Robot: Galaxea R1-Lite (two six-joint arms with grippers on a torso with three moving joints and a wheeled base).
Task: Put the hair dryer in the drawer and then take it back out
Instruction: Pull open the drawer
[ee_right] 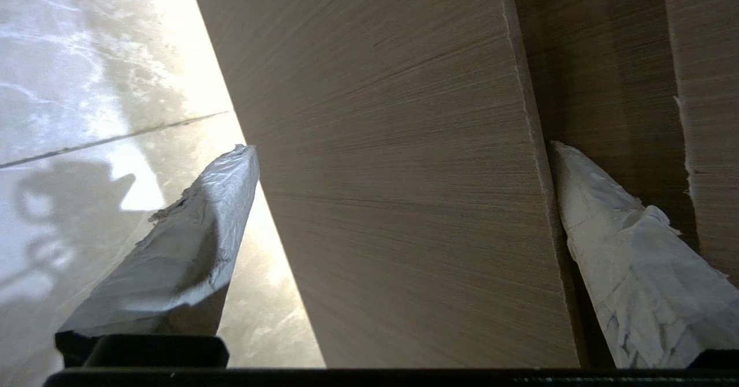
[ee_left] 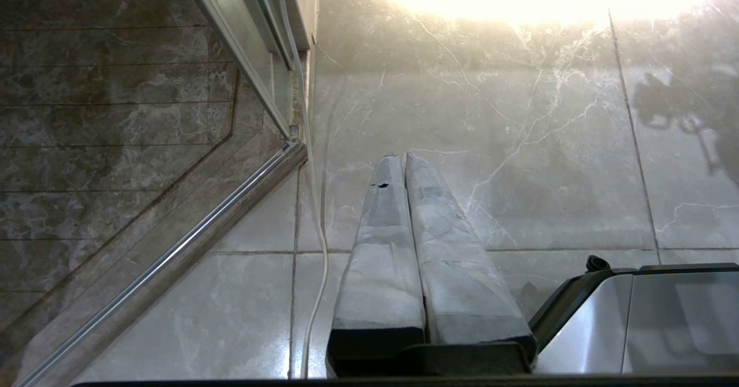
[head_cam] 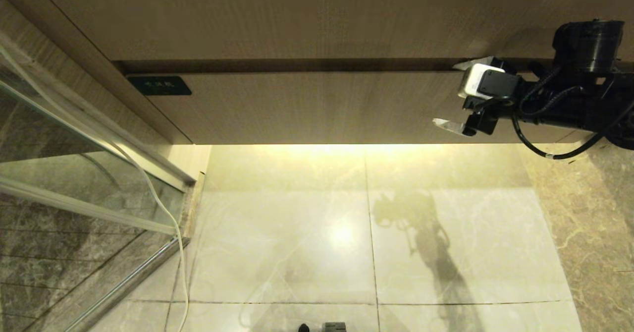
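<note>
**Spread jaws straddle the shut drawer front**

Nearest, the left gripper [ee_left: 404, 162] hangs over the floor [head_cam: 297, 223], jaws pressed together. Farther, the right gripper [head_cam: 463, 94], jaws spread, straddles the closed drawer [head_cam: 317, 106], one finger [ee_right: 623, 248] seemingly in the gap above. The hair dryer is not visible.

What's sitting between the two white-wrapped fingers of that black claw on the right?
The light wood-grain drawer front. In the right wrist view the open right claw straddles it: one finger below its lower edge, the other in the gap above.
</note>
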